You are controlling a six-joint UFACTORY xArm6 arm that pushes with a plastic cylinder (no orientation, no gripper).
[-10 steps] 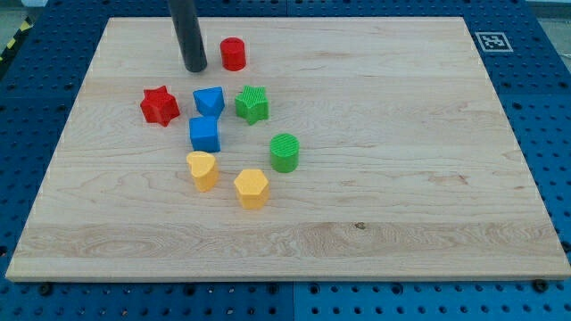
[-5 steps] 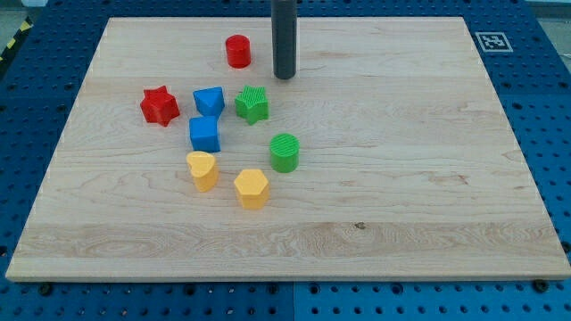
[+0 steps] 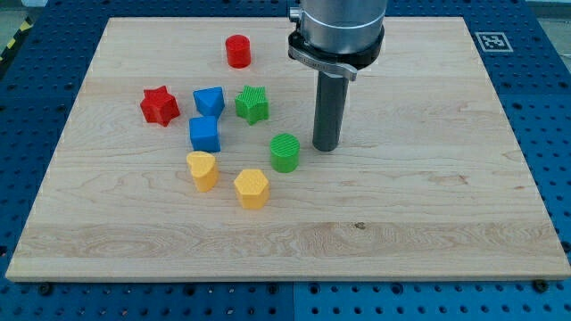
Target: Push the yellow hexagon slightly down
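1. Rod of dark metal hangs from the grey arm housing at the view's top, and my tip (image 3: pixel 326 147) rests on the pale wooden surface (image 3: pixel 419 205); this end effector has nothing that opens or closes and it holds nothing
2. My tip stands just beside the green ribbed cylinder block (image 3: pixel 285 152), on that block's right in the view, with a narrow gap between them
3. The yellow hexagon block (image 3: pixel 252 188) lies toward the view's bottom-left of my tip, below and left of the green cylinder, near it but not touching; my tip is apart from the hexagon
4. A second yellow block with one rounded end (image 3: pixel 202 170) sits just left of the hexagon, apart from it
5. A blue cube block (image 3: pixel 204 135) lies directly above that yellow piece, and a second blue block of less regular shape (image 3: pixel 209 101) lies above the cube
6. A green block with a ribbed top, its outline star-like (image 3: pixel 252 103), sits right of the upper blue block
7. A red star block (image 3: pixel 160 105) is at the group's left, and a red cylinder block (image 3: pixel 237 52) stands alone near the view's top
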